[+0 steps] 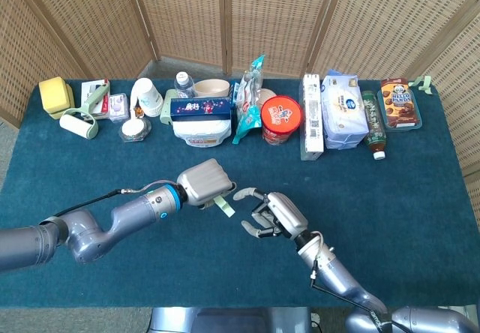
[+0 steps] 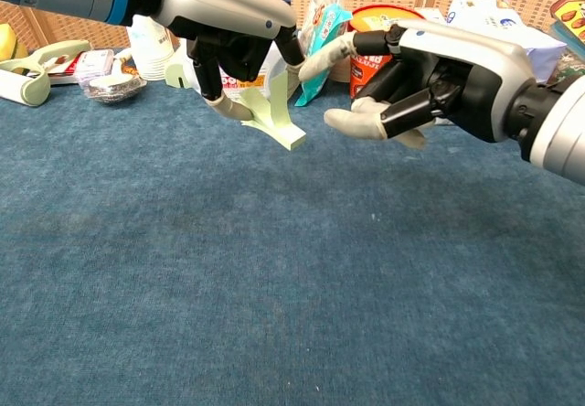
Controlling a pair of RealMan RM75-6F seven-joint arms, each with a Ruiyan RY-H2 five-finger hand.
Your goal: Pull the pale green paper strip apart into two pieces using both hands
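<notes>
Paper strip (image 2: 274, 118), pale green, hangs from the left hand (image 2: 228, 22), pinched in its fingers above the table (image 2: 274, 287), near the middle of the front half. Its free end slants down toward the right hand (image 2: 430, 77), which hovers just beside it with fingers apart and holds nothing. Boxes, cups and packets line the table's far edge.

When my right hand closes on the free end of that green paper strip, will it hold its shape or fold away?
Probably fairly stiff: the paper strip juts from the left hand without drooping. It looks thin and light, so a nudge from the right hand, open beside it, may swing it aside. Its bent end suggests it creases easily.
</notes>
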